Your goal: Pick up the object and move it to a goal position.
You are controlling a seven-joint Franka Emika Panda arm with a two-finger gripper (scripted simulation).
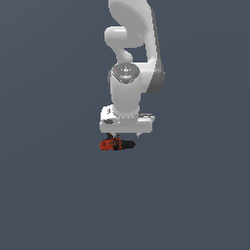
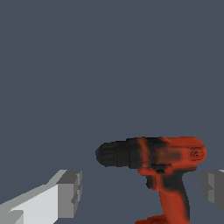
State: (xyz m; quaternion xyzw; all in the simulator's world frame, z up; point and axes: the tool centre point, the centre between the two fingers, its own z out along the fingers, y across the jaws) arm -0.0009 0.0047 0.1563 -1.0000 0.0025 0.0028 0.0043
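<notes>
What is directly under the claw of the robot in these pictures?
The drill lies under the open claw, its handle between the two fingers. Below it only a plain grey ground shows; whether the drill touches it cannot be told.

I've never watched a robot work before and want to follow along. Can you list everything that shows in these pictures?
toy power drill: one, red-orange body with a black chuck end, lying on its side on the ground directly under the gripper.
ground: one, plain dark blue-grey surface filling both views.
robot arm: one, white with grey joints, reaching down from the top of the exterior view.
gripper: one, white with grey fingers, open, one finger on each side of the drill's handle in the wrist view, not touching it.
</notes>
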